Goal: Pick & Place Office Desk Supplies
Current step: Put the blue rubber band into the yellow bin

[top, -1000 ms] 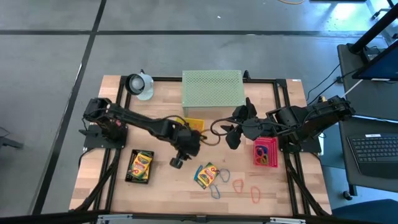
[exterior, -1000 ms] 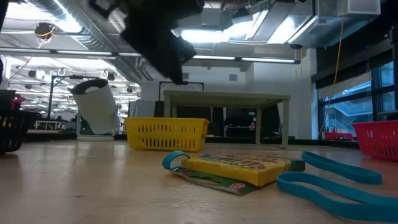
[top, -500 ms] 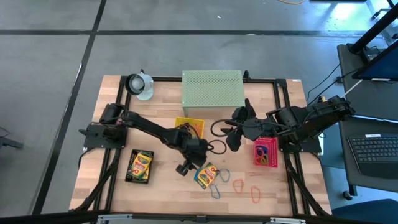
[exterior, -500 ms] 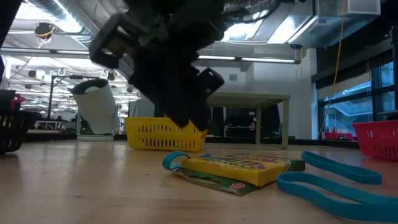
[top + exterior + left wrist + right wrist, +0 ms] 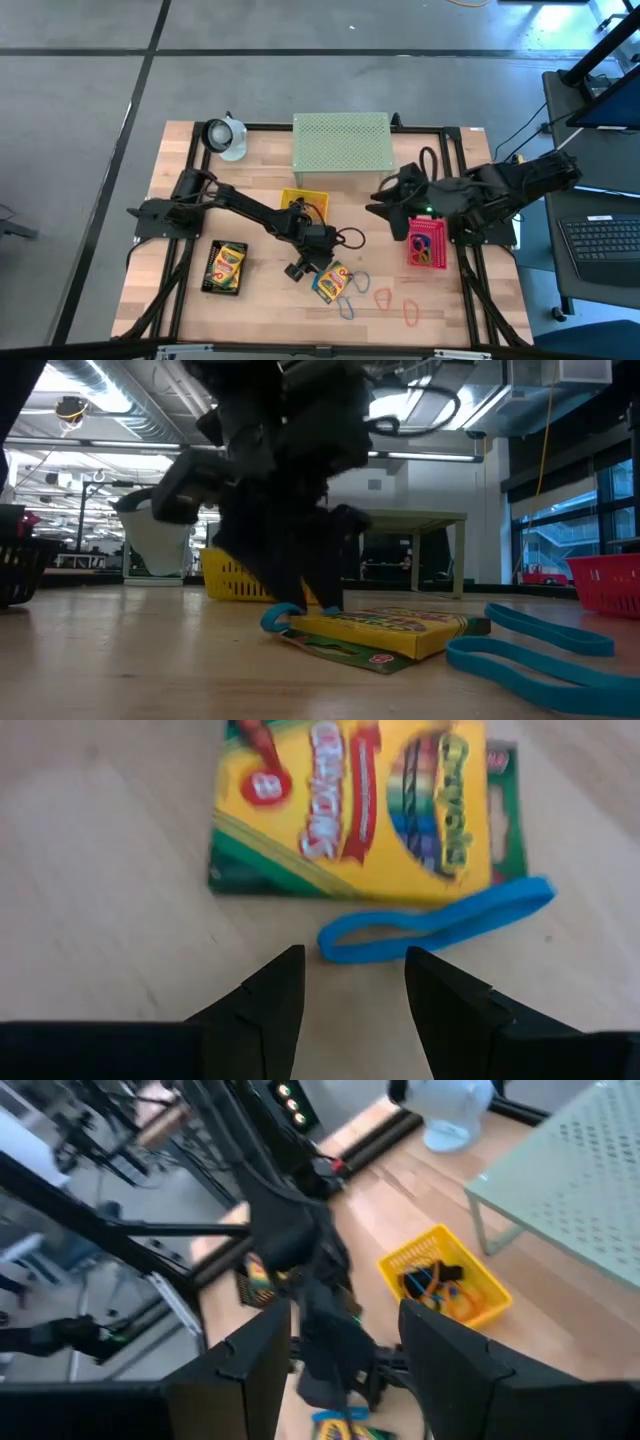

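The left end effector [image 5: 345,985] hangs low over the tabletop [image 5: 270,295], its two dark fingers [image 5: 270,1000] spread apart with nothing between them. Just ahead of the fingertips lies a blue loop [image 5: 435,920], flat on the wood, and directly beyond that, touching it or nearly so, a yellow-green crayon box [image 5: 350,805] with a green hang tab at one end. In the low view the same end effector [image 5: 300,595] comes down right at the near end of this crayon box [image 5: 385,630], and larger blue loops [image 5: 530,645] lie on the wood to the box's side.

From above, the left end effector [image 5: 312,262] sits at the edge of the crayon box [image 5: 331,281] in the middle of the front half of the tabletop. Near that box lie thin loops, blue ones [image 5: 350,295] beside it and red and orange ones [image 5: 397,303] a little farther along. Another crayon box [image 5: 226,267] lies well apart, toward the left arm's base.

Behind the left end effector stands a yellow mesh tray [image 5: 303,202] (small dark and orange items inside, too small to name). The right end effector [image 5: 384,208] waits in the air beside a pink mesh tray [image 5: 427,244], fingers [image 5: 245,1370] wide apart and holding nothing. Farthest back stands the pale green mesh shelf [image 5: 341,142], with a white object [image 5: 227,137] at the back corner.
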